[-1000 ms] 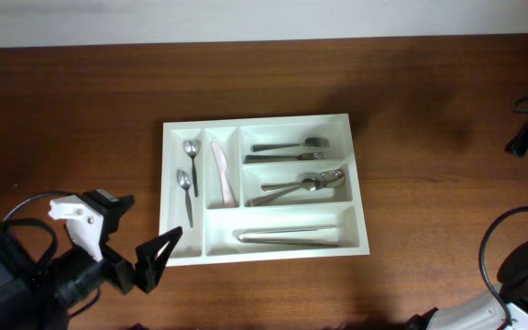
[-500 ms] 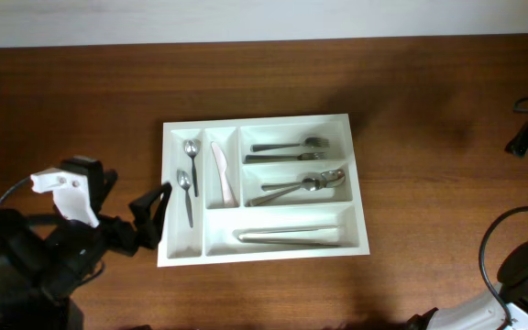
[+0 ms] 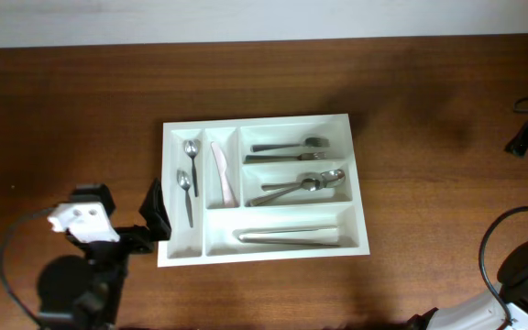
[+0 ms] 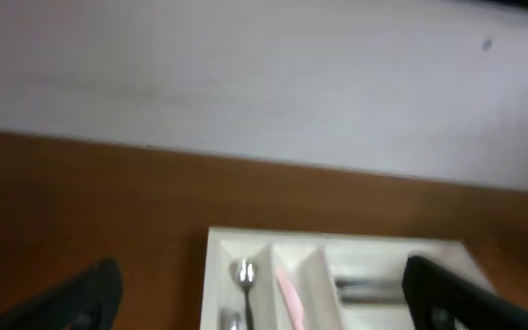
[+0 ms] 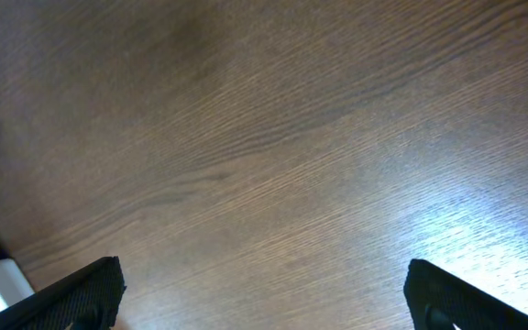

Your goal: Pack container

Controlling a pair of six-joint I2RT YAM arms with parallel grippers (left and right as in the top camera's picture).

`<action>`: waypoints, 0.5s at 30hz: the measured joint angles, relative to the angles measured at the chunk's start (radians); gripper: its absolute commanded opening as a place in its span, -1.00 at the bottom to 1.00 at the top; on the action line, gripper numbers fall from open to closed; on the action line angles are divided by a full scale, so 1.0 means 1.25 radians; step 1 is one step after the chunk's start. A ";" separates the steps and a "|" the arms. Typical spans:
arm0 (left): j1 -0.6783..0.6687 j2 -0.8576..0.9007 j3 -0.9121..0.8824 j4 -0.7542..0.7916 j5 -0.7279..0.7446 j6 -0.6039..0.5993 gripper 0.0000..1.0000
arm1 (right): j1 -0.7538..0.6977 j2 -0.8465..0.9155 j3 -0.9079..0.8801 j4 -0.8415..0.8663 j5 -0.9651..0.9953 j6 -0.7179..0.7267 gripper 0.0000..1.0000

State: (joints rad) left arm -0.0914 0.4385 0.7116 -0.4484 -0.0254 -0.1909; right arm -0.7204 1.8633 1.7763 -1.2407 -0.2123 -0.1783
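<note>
1. The white cutlery tray [image 3: 257, 123], the container to be packed, lies flat at the centre of the dark wooden surface [image 3: 81, 101], its long sides running from 9 to 3 o'clock.
2. All five compartments hold something: two teaspoons [image 3: 189, 183] in the narrow slot at 9 o'clock, a pale knife [image 3: 223, 174] just beside them, forks [image 3: 291, 149] toward 12, spoons [image 3: 301, 183] in the middle, and long steel pieces [image 3: 291, 236] along 6 o'clock.
3. The left hand [image 3: 159, 213] hangs at the tray's 8 o'clock corner, fingers spread wide and holding nothing. It does not touch the wall.
4. The right hand [image 5: 264, 298], its arm low at 5 o'clock, is likewise spread and empty above bare wood, well apart from the tray.
5. No loose cutlery shows on the surface, so the packing looks finished or nearly so.
6. The next move probably calls for drawing the left arm clear without knocking the tray, or, if the tray needs squaring, a gentle push on its wall.
</note>
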 measured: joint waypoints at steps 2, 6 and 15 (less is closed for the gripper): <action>0.015 -0.046 -0.094 0.096 0.024 0.022 0.99 | 0.000 0.000 0.000 0.000 0.000 0.000 0.98; 0.039 -0.128 -0.244 0.222 0.071 0.081 0.98 | 0.000 0.000 0.000 0.000 0.000 0.000 0.98; 0.079 -0.208 -0.407 0.271 0.057 0.114 0.98 | 0.000 0.000 0.000 0.000 0.000 0.000 0.98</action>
State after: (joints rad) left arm 0.0074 0.1787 0.2028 -0.1093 0.0463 -0.0486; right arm -0.7204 1.8633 1.7763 -1.2407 -0.2127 -0.1787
